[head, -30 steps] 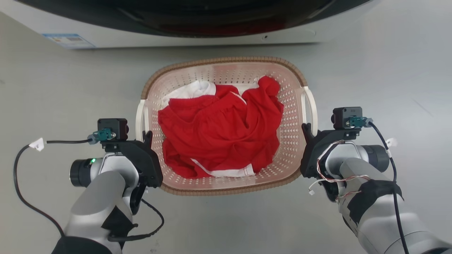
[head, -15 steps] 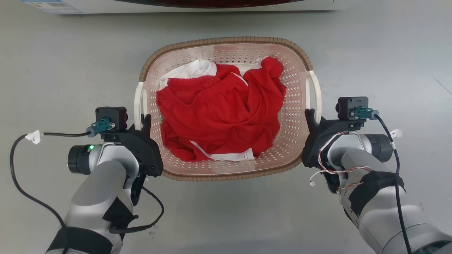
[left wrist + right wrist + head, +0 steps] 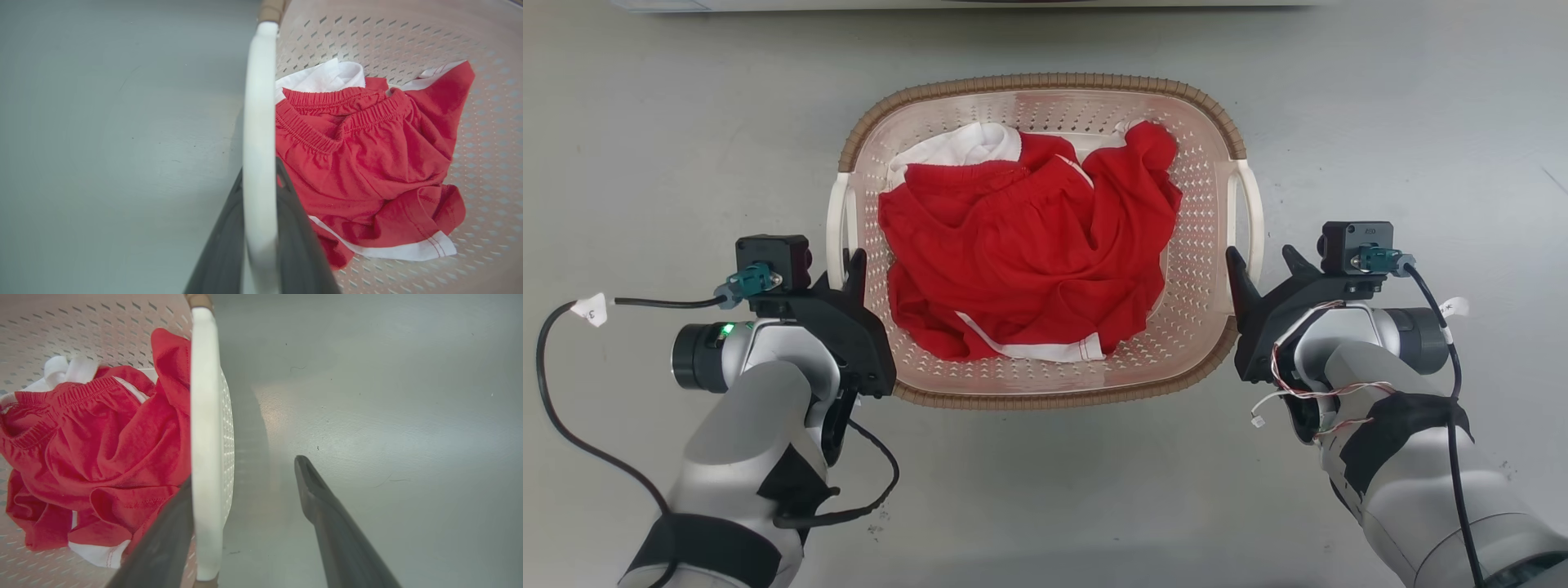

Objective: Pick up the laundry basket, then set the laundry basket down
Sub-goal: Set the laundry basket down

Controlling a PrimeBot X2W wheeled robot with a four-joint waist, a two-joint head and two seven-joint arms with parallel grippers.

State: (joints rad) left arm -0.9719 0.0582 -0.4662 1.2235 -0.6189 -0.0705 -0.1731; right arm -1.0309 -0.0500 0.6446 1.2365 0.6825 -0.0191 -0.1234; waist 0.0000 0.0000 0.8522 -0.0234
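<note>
Left gripper (image 3: 851, 263) stays pinched on the laundry basket's (image 3: 1045, 82) left handle (image 3: 258, 122); our left wrist view confirms both fingers (image 3: 296, 245) hugging it. Basket, red shorts (image 3: 1029, 261) inside, seems grounded on the floor (image 3: 645, 163) between our arms. Right gripper (image 3: 1260, 255) has just spread, outer finger (image 3: 327, 506) off the right handle (image 3: 1257, 212): release begun.
</note>
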